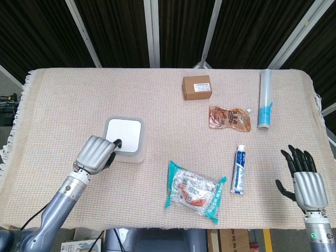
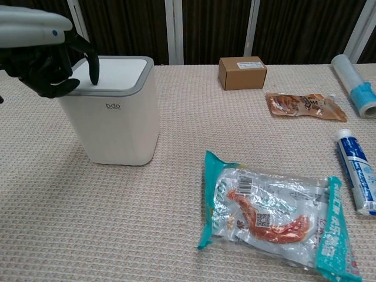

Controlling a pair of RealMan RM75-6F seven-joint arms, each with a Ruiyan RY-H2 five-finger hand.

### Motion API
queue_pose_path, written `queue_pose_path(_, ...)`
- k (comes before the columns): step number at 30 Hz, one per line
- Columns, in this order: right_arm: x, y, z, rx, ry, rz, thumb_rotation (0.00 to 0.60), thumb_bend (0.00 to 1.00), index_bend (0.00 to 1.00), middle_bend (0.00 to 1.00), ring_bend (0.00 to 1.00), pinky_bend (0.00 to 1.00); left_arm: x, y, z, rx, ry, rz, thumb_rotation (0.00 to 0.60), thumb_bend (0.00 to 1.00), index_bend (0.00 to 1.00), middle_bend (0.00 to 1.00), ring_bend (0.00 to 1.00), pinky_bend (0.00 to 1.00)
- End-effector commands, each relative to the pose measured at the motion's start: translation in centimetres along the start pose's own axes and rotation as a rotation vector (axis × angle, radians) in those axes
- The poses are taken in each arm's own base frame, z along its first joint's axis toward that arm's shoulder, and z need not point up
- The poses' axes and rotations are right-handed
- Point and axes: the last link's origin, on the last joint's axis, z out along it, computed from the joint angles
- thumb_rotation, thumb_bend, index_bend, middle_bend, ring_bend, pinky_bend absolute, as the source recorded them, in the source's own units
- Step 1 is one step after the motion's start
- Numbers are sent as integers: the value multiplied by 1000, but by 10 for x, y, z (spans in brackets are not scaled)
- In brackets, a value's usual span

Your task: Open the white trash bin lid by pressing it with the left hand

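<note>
The white trash bin stands upright on the left of the table, its flat lid closed inside a grey rim. My left hand hangs over the bin's near-left corner with its fingers curled in and one finger pointing down, the tip touching the lid's front edge. In the chest view the left hand shows dark against the bin's top left. My right hand hovers open, fingers spread, over the table's near right, away from everything.
A brown box, an orange pouch, a clear roll with blue print, a toothpaste tube and a teal snack bag lie over the middle and right. The cloth-covered table's edge runs left of the bin.
</note>
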Motion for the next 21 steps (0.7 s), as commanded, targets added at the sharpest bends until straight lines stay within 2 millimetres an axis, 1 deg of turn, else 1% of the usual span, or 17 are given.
queue_pose_path(1, -1, -1, 0, 3, -2, 1, 600, 303, 133, 18, 35, 40, 24, -2, -15, 26, 162, -50, 600, 602, 376, 771, 641, 691)
queue_pose_path(2, -1, -1, 0, 4, -3, 0, 600, 303, 133, 19, 35, 40, 29, -4, -22, 39, 205, -50, 600, 575, 374, 733, 611, 682)
queue_pose_path(4, -1, -1, -1, 7, -5, -2, 600, 303, 133, 19, 34, 40, 33, -7, -34, 64, 246, -47, 600, 524, 358, 633, 534, 638)
queue_pose_path(6, -2, -2, -1, 8, -8, -3, 600, 303, 133, 19, 34, 40, 30, -13, -51, 106, 260, -39, 600, 463, 338, 510, 422, 535)
queue_pose_path(9, -3, -3, -1, 10, -9, -5, 600, 302, 132, 18, 34, 40, 18, -22, -82, 167, 228, -31, 600, 399, 320, 396, 290, 362)
queue_pose_path(13, -3, -3, -2, 13, -10, -7, 600, 303, 133, 18, 35, 40, -3, -37, -113, 229, 183, -49, 600, 353, 287, 304, 192, 233)
queue_pose_path(16, -3, -4, -4, 39, -35, -5, 600, 303, 130, 18, 34, 40, -23, -54, -138, 282, 158, -68, 600, 338, 252, 230, 114, 142)
queue_pose_path(19, -2, -3, -4, 60, -54, -16, 600, 303, 119, 14, 29, 31, -37, -66, -157, 313, 145, -105, 600, 337, 243, 184, 69, 93)
queue_pose_path(20, -2, -3, -5, 70, -61, -20, 600, 303, 117, 14, 27, 27, -46, -73, -166, 336, 131, -119, 600, 336, 242, 178, 60, 82)
queue_pose_path(21, -2, -3, -5, 76, -64, -21, 600, 303, 117, 13, 27, 25, -51, -78, -172, 348, 123, -127, 600, 330, 242, 177, 56, 79)
